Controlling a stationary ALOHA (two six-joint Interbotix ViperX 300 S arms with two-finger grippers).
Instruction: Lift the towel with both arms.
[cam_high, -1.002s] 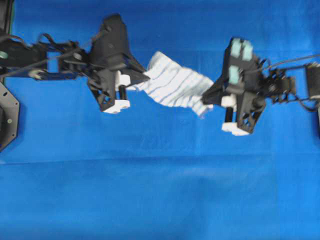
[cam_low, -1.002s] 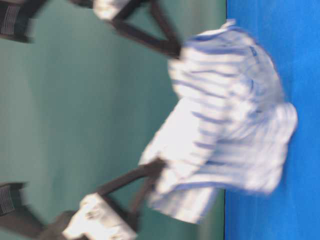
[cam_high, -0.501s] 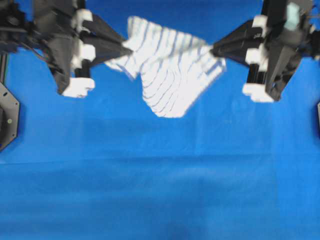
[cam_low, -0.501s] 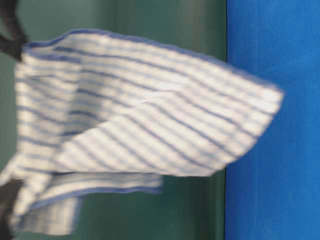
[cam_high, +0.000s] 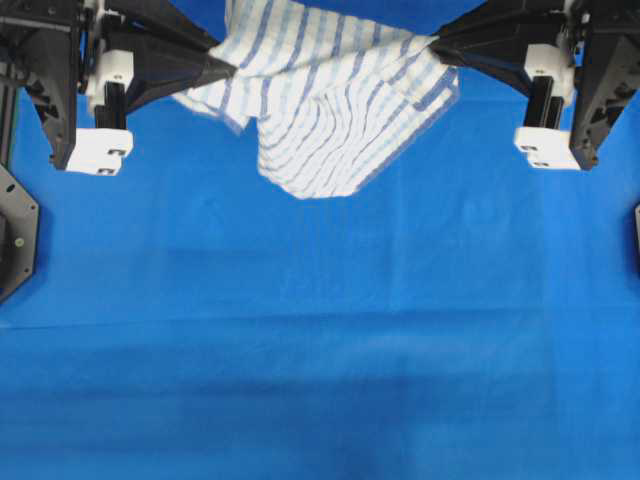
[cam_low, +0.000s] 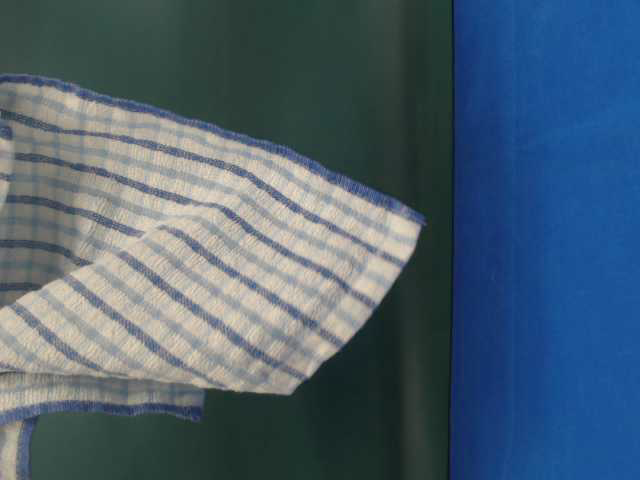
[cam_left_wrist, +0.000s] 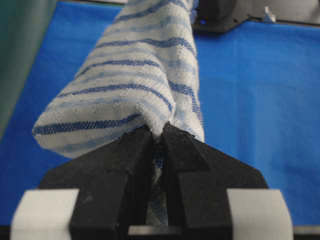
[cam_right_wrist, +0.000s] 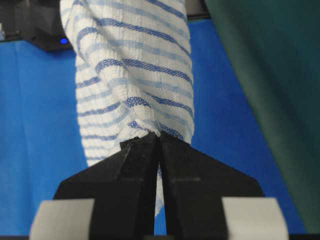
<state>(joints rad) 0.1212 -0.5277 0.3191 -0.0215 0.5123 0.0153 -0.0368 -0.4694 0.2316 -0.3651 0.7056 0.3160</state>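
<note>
The towel (cam_high: 325, 95), white with blue stripes, hangs in the air between both arms, well above the blue table cover (cam_high: 320, 350). My left gripper (cam_high: 228, 68) is shut on its left corner and my right gripper (cam_high: 438, 42) is shut on its right corner. The cloth sags in a loose fold between them. In the left wrist view the towel (cam_left_wrist: 135, 75) bunches out from the shut left gripper (cam_left_wrist: 157, 131). In the right wrist view the towel (cam_right_wrist: 135, 70) runs away from the shut right gripper (cam_right_wrist: 158, 135). The table-level view shows only the hanging towel (cam_low: 170, 260), off the table.
The blue cover (cam_low: 545, 240) spreads over the whole table below. A black fixture (cam_high: 15, 235) sits at the left edge. A dark green wall (cam_low: 320, 80) stands behind the table.
Both grippers rose and spread apart, carrying the towel up off the table. The cloth went from a crumpled bunch to a wider hanging sheet.
</note>
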